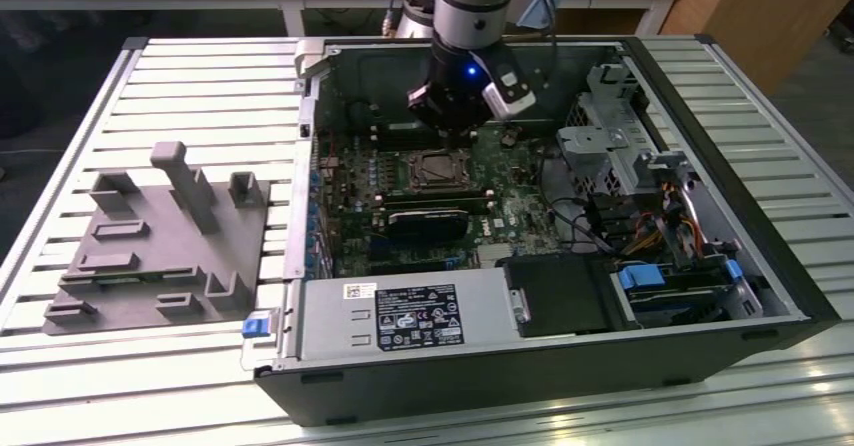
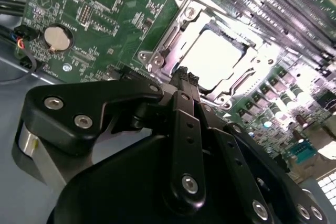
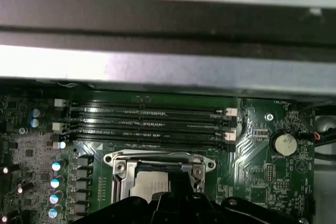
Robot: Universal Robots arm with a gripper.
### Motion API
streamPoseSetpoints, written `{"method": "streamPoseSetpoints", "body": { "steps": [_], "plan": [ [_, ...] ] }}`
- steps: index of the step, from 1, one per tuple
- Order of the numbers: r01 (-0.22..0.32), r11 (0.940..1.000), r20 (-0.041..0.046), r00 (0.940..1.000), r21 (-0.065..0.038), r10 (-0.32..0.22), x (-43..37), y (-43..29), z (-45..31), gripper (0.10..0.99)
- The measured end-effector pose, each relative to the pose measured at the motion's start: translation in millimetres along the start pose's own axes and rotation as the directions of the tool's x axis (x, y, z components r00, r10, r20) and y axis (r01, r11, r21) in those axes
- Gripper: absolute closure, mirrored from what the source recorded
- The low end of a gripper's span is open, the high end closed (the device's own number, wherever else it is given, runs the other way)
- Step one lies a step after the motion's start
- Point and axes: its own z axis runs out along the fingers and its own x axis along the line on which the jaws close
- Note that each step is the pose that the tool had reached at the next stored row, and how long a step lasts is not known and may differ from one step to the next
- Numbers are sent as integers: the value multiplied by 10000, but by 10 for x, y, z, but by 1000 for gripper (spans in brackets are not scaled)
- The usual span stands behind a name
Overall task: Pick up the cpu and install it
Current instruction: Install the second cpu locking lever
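Black gripper [image 2: 184, 80] fills my second wrist view, fingers pinched together on nothing, just above the cpu [image 2: 212, 59] already lying in its socket [image 2: 157, 56].

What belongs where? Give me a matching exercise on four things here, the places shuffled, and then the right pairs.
Things:
1. cpu
2. grey fixture plate
3. pincer
4. coin battery

Places:
a. on the slatted table, outside the computer case, at the exterior view's left
b. lying in the socket frame on the motherboard
c. on the green board, off to one side of the socket
d. inside the case, close above the socket

Pairs: 1-b, 2-a, 3-d, 4-c
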Motion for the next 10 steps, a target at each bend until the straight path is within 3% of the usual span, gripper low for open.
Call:
{"method": "streamPoseSetpoints", "body": {
  "steps": [3,7,10],
  "plan": [
    [0,10000,1,10000,-1,0,1,-23,-9,980],
    [0,10000,0,10000,1,0,1,-25,-93,980],
    [0,10000,0,10000,-1,0,2,-54,-99,980]
  ]
}}
